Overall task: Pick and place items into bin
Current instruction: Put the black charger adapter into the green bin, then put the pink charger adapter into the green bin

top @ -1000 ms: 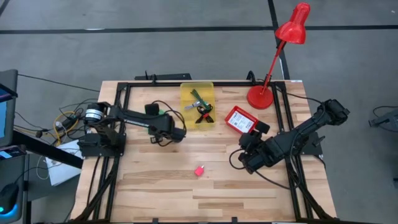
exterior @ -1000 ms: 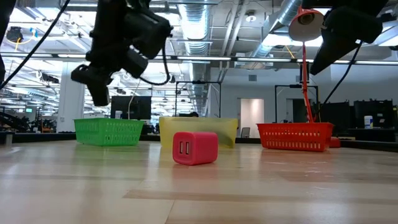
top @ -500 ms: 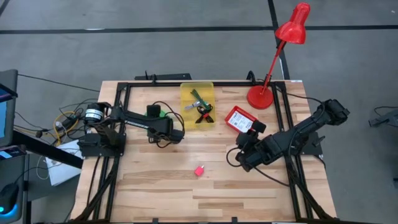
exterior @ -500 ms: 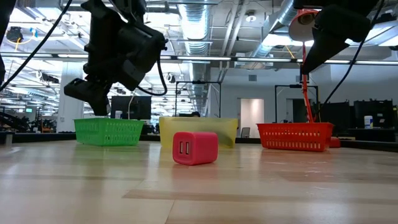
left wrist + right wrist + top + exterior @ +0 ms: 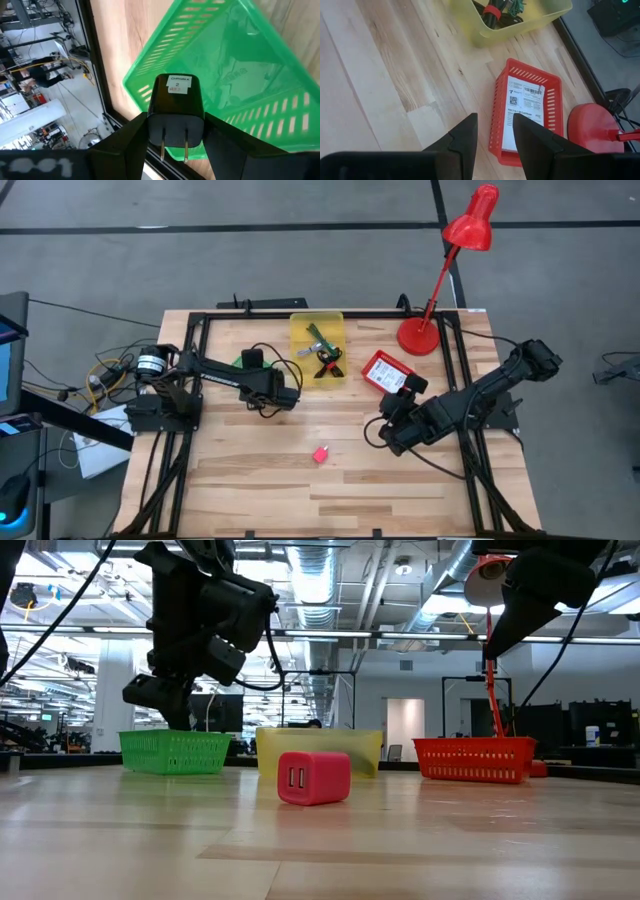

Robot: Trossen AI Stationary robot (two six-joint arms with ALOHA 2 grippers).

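My left gripper (image 5: 175, 131) is shut on a black plug charger (image 5: 175, 107) above the green basket (image 5: 225, 85), near the table's far left (image 5: 238, 363). In the low view it hangs just over that basket (image 5: 175, 752). My right gripper (image 5: 495, 145) is open and touches nothing, hovering over bare wood near the red basket (image 5: 527, 115). That basket holds a white card packet (image 5: 522, 107). The small red-pink block (image 5: 320, 453) rests on the table, its two slots facing the near edge (image 5: 314, 777). Green, red and black tools lie in the yellow bin (image 5: 317, 348). My left gripper pinches the black charger between its two fingers, which lie on the opposite sides of its body (image 5: 152, 125). The fingers come slanting down from above. The charger is lifted clear over the green basket; its two prongs (image 5: 174, 145) point back toward the wrist and its white label faces the wrist camera.
A red desk lamp (image 5: 440, 280) stands at the far right, its base beside the red basket (image 5: 385, 370). Black frame rails run along the table's sides. Open wood lies around the pink block, toward the near edge. Cables trail off the table's left side.
My left gripper, still holding the charger, has come down toward the green basket. My right gripper has shifted slightly toward the table's left and stayed open.
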